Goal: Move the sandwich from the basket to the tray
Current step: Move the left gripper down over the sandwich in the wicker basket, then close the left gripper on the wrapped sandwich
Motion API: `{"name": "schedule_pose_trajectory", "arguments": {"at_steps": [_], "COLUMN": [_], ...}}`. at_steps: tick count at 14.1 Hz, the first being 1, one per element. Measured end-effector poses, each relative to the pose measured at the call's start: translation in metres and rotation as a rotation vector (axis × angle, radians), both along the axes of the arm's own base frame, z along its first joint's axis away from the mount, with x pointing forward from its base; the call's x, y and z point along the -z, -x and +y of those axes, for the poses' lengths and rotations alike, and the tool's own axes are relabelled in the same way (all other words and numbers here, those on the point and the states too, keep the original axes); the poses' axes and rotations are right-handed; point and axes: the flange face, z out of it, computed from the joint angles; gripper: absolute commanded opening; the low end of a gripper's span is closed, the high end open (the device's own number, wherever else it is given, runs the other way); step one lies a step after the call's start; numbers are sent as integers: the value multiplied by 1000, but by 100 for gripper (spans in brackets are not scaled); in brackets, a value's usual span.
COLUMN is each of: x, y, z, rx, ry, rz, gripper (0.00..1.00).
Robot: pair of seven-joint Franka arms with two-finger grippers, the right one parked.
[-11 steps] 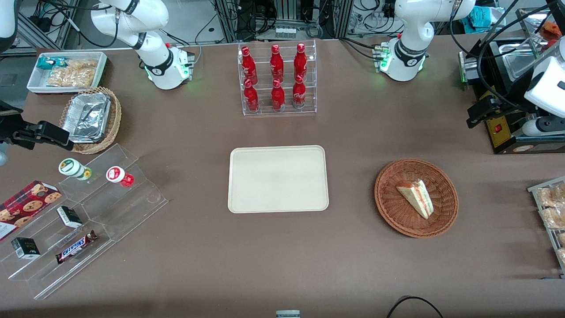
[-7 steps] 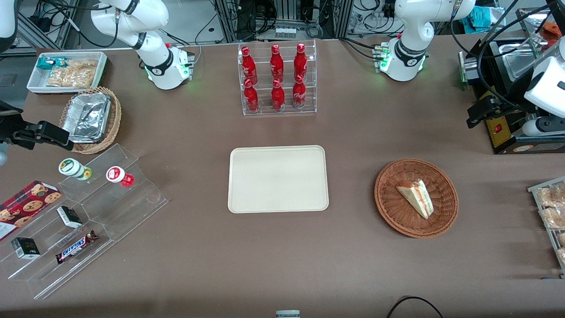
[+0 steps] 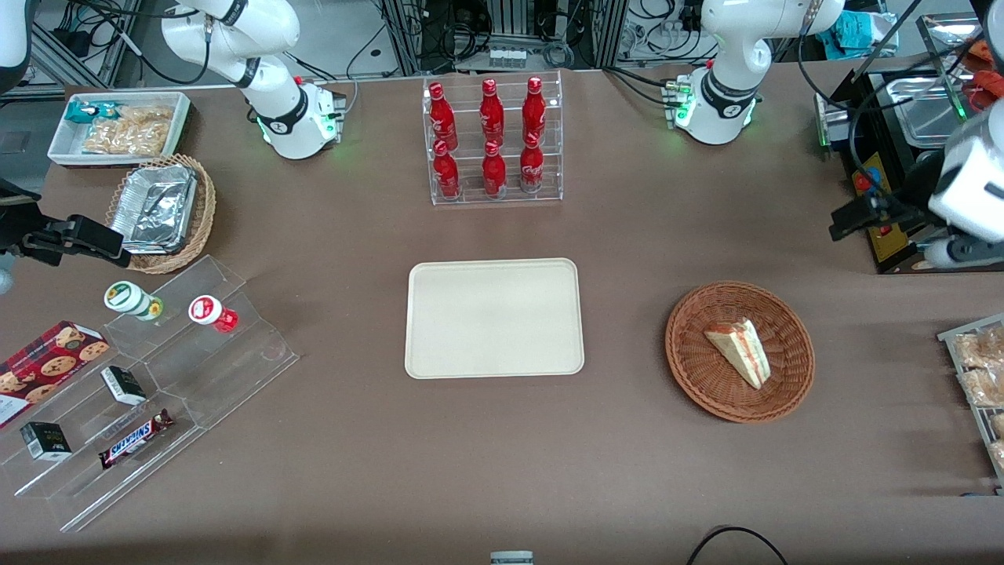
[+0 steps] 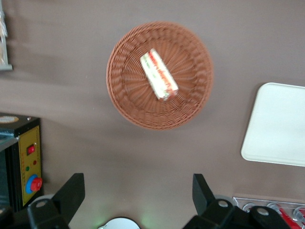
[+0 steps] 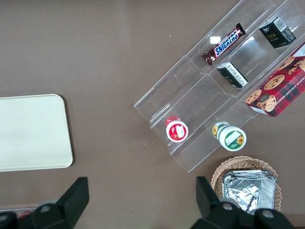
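The sandwich (image 3: 739, 351), a wrapped white wedge with a pink-red edge, lies in the round reddish-brown basket (image 3: 694, 369); the left wrist view shows the same sandwich (image 4: 158, 74) and basket (image 4: 126, 102). The cream tray (image 3: 494, 318) sits bare at mid-table, and its corner (image 4: 279, 124) shows in the wrist view. My left gripper (image 3: 856, 218) hangs high at the working arm's end of the table, farther from the front camera than the basket and apart from it. It is open (image 4: 137, 191), with only table between its dark fingers (image 4: 71, 191).
A black machine with a yellow panel and red buttons (image 3: 890, 227) stands right beside the gripper. A tray of snack packets (image 3: 980, 377) sits at the table edge. An acrylic rack of red bottles (image 3: 492, 141) stands farther back than the tray.
The left arm's wrist and gripper have shifted a little nearer the front camera, toward the basket. Sandwich, basket and tray have not moved.
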Motion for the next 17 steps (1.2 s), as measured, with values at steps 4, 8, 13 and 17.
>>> {"name": "schedule_pose_trajectory", "arguments": {"at_steps": [4, 8, 13, 17], "x": [117, 235, 318, 345], "y": [-48, -83, -88, -80], "z": [2, -23, -31, -27], "rx": [-50, -225, -336, -420], "ry": [0, -31, -62, -69], "rz": [56, 89, 138, 102], "gripper": [100, 100, 100, 100]}}
